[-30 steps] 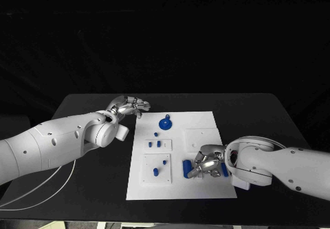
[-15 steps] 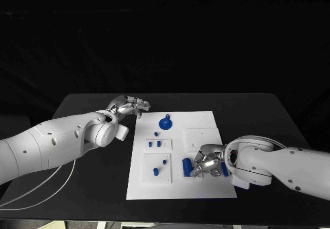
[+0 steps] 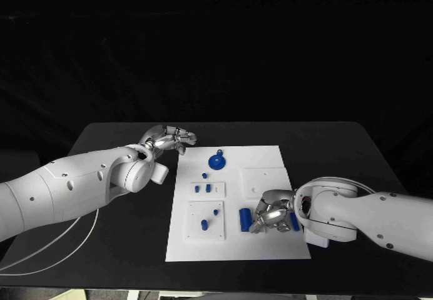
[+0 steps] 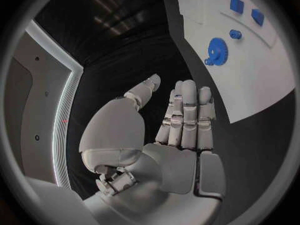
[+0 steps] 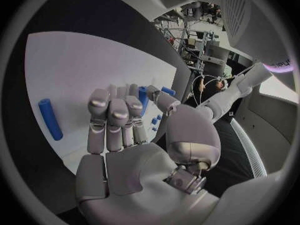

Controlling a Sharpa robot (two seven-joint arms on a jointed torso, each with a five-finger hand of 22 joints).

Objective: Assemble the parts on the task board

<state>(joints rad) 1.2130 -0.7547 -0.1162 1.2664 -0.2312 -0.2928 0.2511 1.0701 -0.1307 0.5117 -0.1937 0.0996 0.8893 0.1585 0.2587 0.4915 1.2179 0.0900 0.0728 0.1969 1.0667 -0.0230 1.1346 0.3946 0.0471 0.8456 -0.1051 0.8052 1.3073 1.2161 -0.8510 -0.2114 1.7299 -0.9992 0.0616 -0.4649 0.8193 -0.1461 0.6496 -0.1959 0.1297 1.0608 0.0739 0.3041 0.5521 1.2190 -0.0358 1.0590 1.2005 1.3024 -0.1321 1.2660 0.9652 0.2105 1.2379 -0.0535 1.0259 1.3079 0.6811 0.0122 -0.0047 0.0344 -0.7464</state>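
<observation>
Right hand [image 3: 271, 215] beside unlabelled blue cylinder [image 3: 244, 220]

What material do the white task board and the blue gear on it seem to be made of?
The task board looks like matte white plastic or painted sheet: flat, even, without glare. I cannot say which. The blue gear looks like moulded or printed plastic: uniform saturated blue, dull surface, fine teeth along its rim in the left wrist view.

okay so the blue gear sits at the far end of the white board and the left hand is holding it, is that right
Not quite. The blue gear does sit at the far end of the task board, but the left hand holds nothing; the head view shows it off the board's corner over the black table, apart from the gear.
</observation>
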